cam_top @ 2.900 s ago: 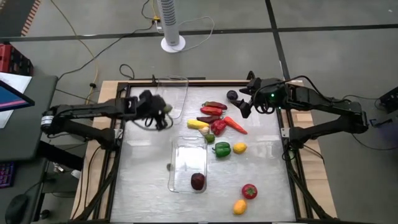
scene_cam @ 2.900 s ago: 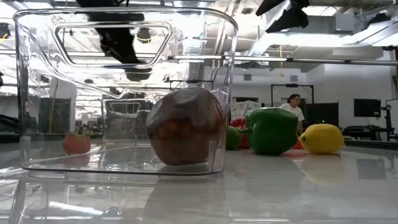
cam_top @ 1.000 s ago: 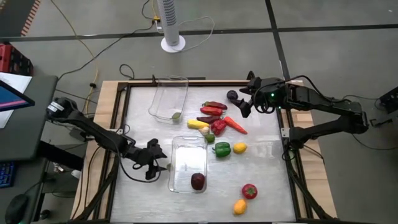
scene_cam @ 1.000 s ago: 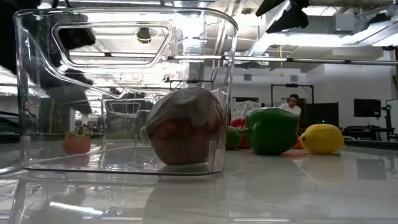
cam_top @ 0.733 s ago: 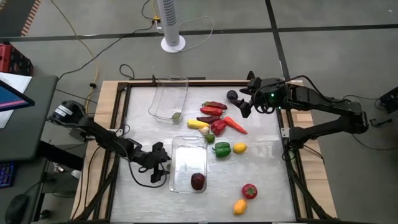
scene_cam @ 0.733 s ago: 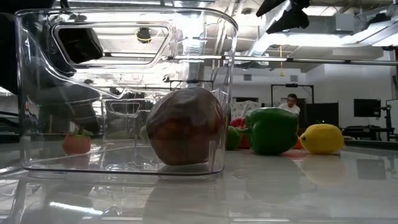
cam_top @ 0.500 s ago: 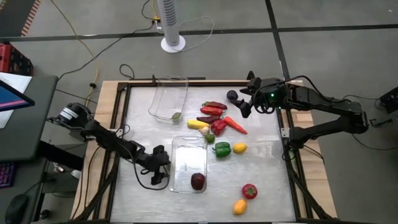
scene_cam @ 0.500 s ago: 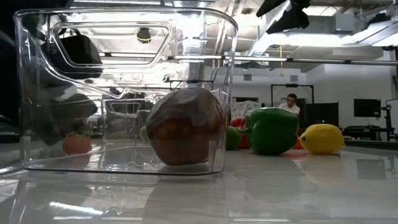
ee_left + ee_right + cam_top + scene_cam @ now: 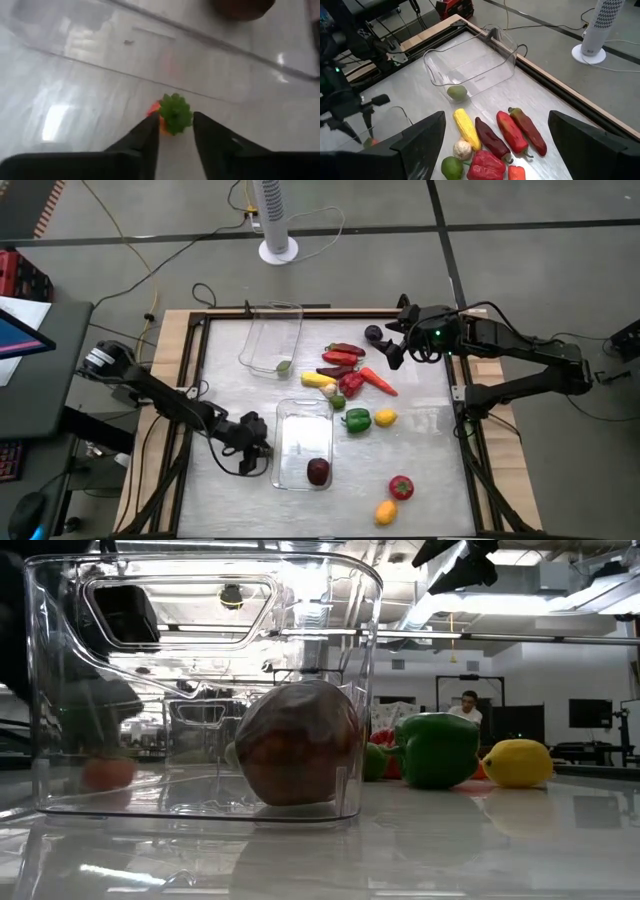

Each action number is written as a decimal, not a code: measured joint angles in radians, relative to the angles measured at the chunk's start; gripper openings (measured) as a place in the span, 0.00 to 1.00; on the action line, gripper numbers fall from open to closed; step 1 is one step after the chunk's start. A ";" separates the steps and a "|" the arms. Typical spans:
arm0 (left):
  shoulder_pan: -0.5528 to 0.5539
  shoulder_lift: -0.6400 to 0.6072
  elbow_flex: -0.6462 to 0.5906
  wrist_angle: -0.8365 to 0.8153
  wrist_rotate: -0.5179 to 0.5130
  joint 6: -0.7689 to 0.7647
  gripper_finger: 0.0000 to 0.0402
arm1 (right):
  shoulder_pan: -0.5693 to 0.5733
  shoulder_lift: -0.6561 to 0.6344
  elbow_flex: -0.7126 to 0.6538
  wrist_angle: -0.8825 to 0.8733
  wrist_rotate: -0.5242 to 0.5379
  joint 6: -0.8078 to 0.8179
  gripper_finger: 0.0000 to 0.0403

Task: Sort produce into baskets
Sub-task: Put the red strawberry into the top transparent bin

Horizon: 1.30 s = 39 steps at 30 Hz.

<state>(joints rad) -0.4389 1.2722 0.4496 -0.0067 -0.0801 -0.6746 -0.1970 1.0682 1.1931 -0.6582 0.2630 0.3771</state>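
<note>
A small orange-red fruit with a green leafy top (image 9: 173,115) lies on the table just left of the near clear basket (image 9: 305,442), which holds a dark plum (image 9: 318,471). My left gripper (image 9: 254,448) is down at this fruit and shut on it; the fruit also shows through the basket wall in the low view (image 9: 108,772). The far clear basket (image 9: 272,337) holds a green lime (image 9: 283,365). My right gripper (image 9: 392,350) hangs open and empty over the far right of the table. My left gripper pinches the small fruit between its two fingertips, which sit on either side of the leafy top (image 9: 176,111). The fingers slant down from the table's left side. The fruit is low beside the basket wall; whether it rests on the table I cannot tell.
Loose produce lies right of the baskets: red peppers (image 9: 342,356), a yellow piece (image 9: 318,379), a carrot (image 9: 378,381), a green pepper (image 9: 356,419), a lemon (image 9: 385,417), a tomato (image 9: 401,487) and a second lemon (image 9: 385,511). A wooden frame (image 9: 165,410) borders the table.
My left gripper has gone toward the table's near edge, down to the small fruit beside the near basket. In the last half second the fruit has shifted a little toward the table's left.
</note>
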 joint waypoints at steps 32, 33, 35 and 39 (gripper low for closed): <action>0.005 -0.142 0.000 -0.071 0.125 -0.036 0.55 | -0.002 0.000 0.000 0.006 0.002 0.016 0.94; 0.005 -0.116 0.000 -0.046 0.123 -0.037 0.59 | -0.002 0.000 0.000 0.007 0.002 0.016 0.94; 0.005 -0.069 0.000 -0.016 0.107 -0.037 0.67 | -0.002 0.000 0.000 0.006 0.002 0.018 0.94; -0.001 -0.004 0.004 -0.002 0.025 -0.045 0.77 | -0.002 0.000 0.000 0.005 0.003 0.018 0.94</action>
<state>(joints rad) -0.4394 1.2680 0.4534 -0.0090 -0.0549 -0.7197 -0.1993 1.0683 1.1931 -0.6537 0.2661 0.3950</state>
